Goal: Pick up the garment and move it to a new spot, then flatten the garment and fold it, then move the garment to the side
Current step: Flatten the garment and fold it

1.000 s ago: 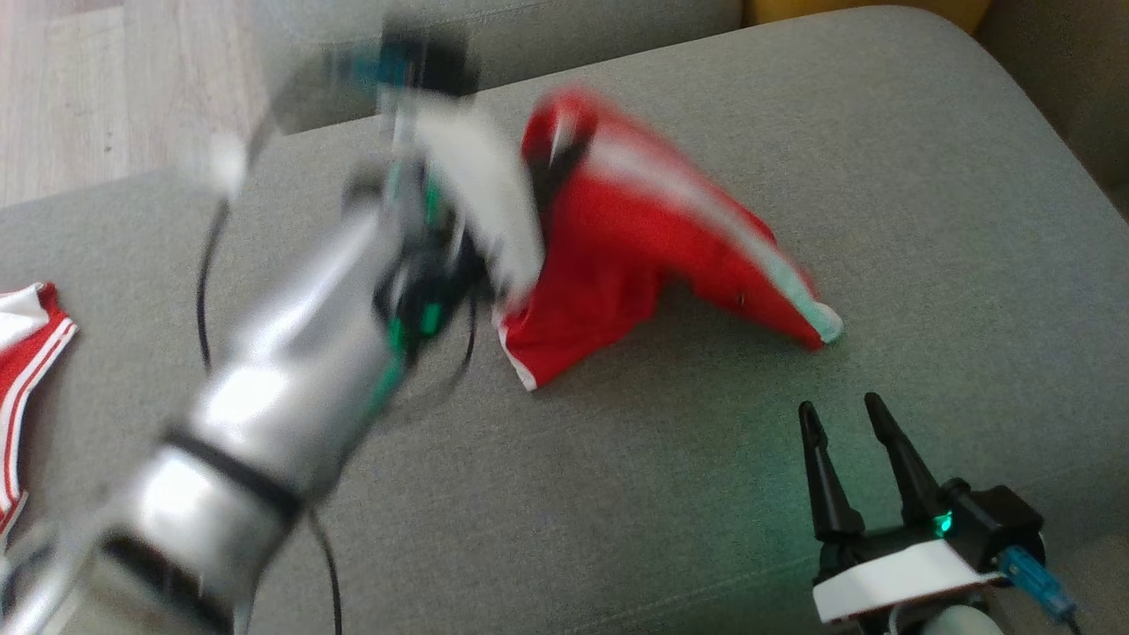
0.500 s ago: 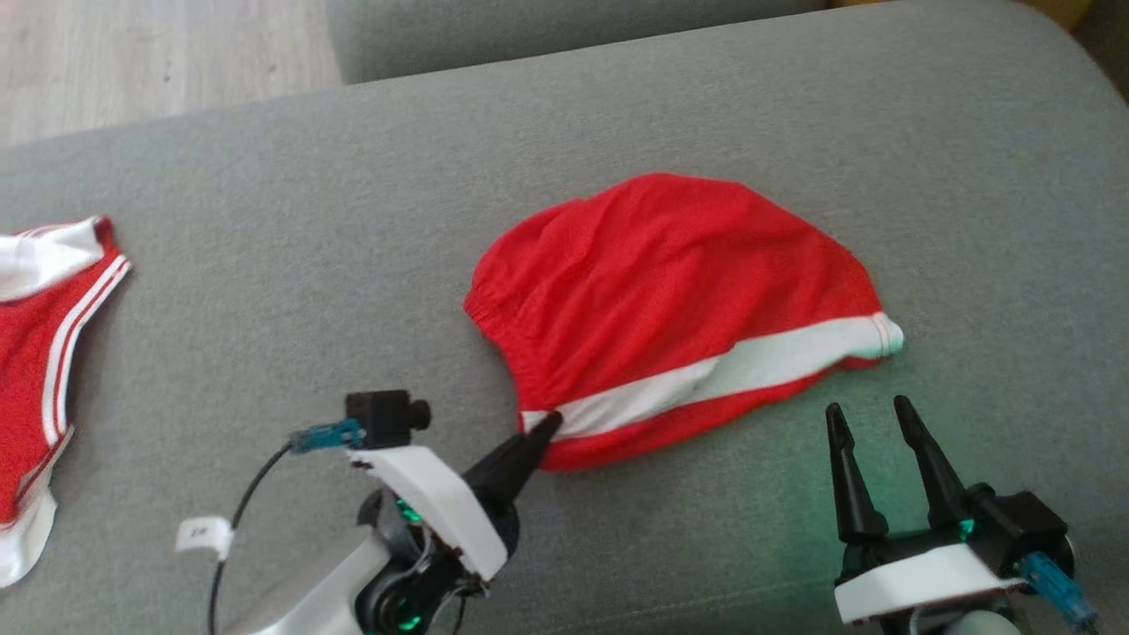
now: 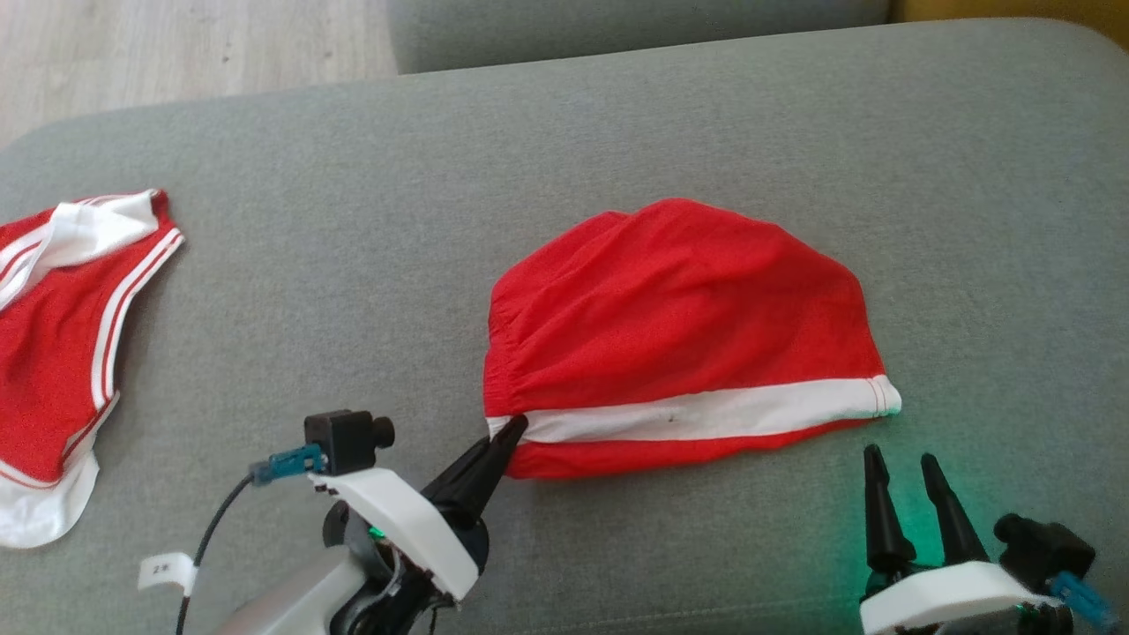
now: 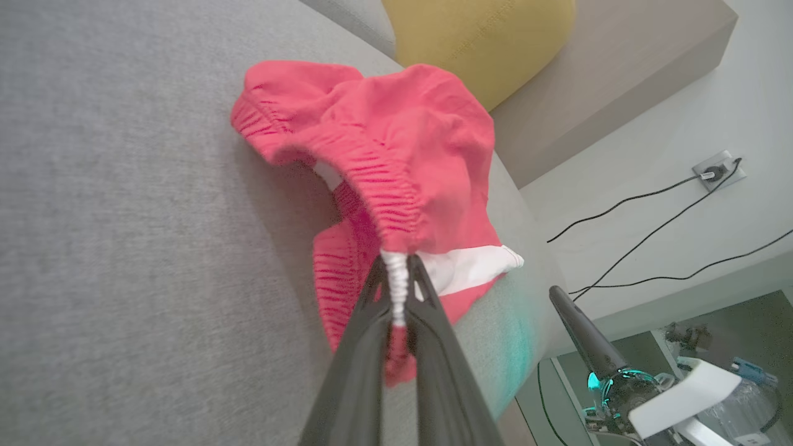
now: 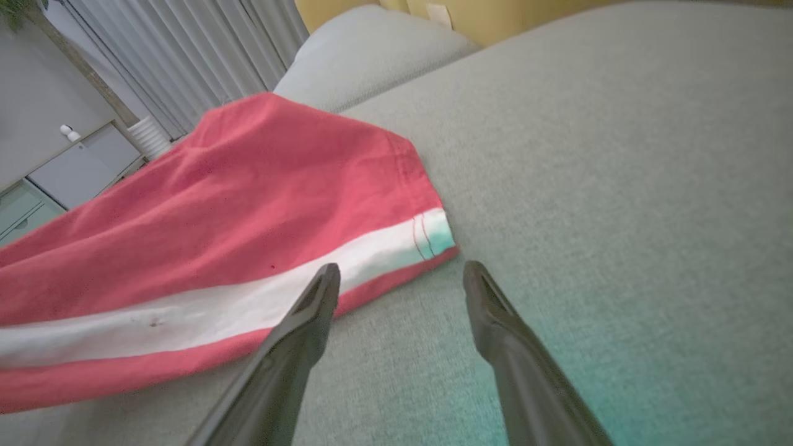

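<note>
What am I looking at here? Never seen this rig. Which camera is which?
It is a wheeled robot with two arms, working over a grey sofa. One picture looks down from its head. The other two come from wrist cameras and look along each arm's fingers. On the sofa lie red shorts with a white stripe, and at the left a second garment, red and white. The left gripper is shut on the shorts' waistband. The right gripper is open and holds nothing, near the stripe's other end.

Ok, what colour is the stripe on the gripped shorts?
White stripe on red shorts; head view shows it best.
</note>
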